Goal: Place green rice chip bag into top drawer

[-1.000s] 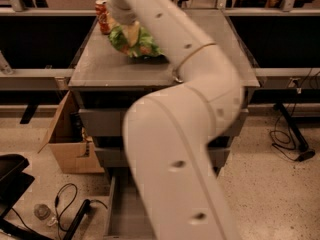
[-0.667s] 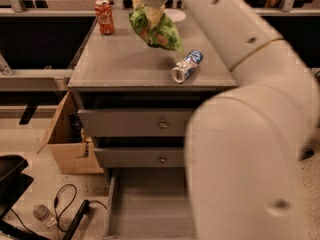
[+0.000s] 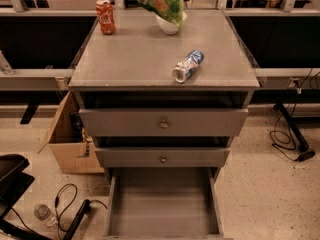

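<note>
The green rice chip bag (image 3: pixel 161 1) hangs in the air over the back of the cabinet top (image 3: pixel 135 59), just in front of a white bowl. Its upper part is cut off by the top edge of the camera view. My gripper is out of view above that edge, and no part of my arm shows. The top drawer (image 3: pixel 163 122) has its grey front a little forward of the cabinet, with a dark gap above it. What is inside it is hidden.
A red soda can (image 3: pixel 105 16) stands at the back left of the top. A white bowl (image 3: pixel 169 26) sits at the back middle, and a crushed blue-and-silver can (image 3: pixel 187 66) lies near the front. The bottom drawer (image 3: pixel 162 204) is pulled far out. A cardboard box (image 3: pixel 67 140) and cables lie on the floor at the left.
My arm, which filled much of the view, has left it. The green bag has risen from the cabinet top to the upper edge of the view.
</note>
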`<state>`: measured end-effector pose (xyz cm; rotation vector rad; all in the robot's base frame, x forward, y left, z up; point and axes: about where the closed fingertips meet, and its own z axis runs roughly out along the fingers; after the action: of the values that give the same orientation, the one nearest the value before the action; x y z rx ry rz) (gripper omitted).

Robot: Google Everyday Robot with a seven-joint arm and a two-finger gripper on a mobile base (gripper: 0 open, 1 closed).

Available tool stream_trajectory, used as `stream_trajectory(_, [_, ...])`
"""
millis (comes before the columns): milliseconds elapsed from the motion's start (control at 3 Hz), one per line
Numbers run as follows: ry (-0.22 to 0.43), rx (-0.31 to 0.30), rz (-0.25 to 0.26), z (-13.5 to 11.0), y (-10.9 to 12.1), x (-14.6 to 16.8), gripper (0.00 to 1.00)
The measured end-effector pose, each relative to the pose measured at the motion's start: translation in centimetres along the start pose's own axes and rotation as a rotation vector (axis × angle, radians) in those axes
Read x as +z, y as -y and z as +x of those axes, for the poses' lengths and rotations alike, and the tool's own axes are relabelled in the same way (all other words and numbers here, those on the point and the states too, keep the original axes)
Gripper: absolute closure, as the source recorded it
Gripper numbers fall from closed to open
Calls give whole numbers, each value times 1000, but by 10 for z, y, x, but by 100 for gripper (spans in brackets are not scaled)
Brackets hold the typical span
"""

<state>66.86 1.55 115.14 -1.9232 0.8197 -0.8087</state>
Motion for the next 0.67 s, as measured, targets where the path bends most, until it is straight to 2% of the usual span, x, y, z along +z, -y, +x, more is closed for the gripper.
stream_trajectory(333, [144,22,170,-117,29,-74,100])
stream_trajectory(667, [261,30,205,-176,-14,-53,100])
